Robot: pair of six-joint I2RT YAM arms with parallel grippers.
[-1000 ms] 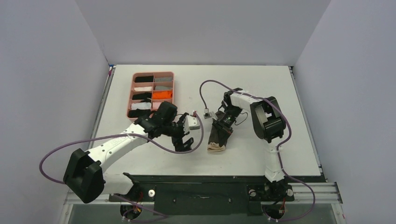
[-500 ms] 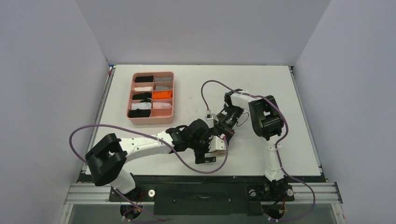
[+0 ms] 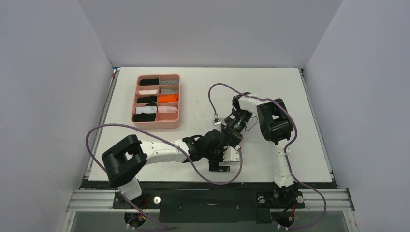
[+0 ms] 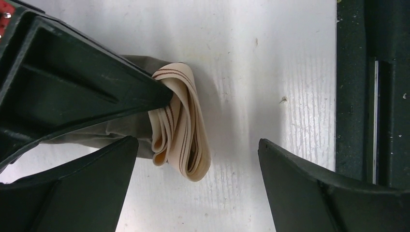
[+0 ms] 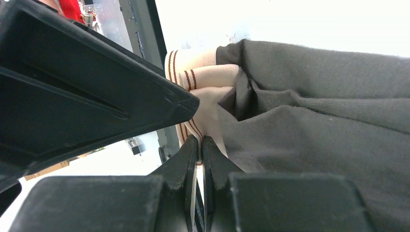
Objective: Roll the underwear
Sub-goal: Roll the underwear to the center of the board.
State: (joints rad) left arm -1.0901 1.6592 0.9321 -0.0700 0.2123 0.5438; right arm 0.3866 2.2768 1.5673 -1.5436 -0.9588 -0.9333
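Left hand (image 4: 197, 142): gaping wide and gripping nothing, its two fingers (image 4: 72, 193) straddling the folded end of the underwear (image 4: 113, 130) low over the worktop (image 4: 270, 72).
Left hand's contact: one finger is sitting right against the grey-brown cloth, though actual touch cannot be told; the other is hanging over bare worktop, well apart from the cloth.
Right hand (image 5: 199, 140): closing to a thin slit, its tips nipping the edge of the beige waistband (image 4: 181, 121); in the left wrist view its dark body is pressing down on the cloth just behind that waistband.
Underwear: lying on the worktop near the front edge, between the two hands, its dark body trailing back under the right hand.
Waistband: bunching in several folded layers, beige with thin brown stripes, bulging out toward the open space between the left hand's fingers.
Top view: both hands are crowding over the garment and hiding most of it.
Pink tray (image 3: 157, 125): sitting well apart at the far left, carrying small rolled cloths (image 3: 168, 98) in its compartments.
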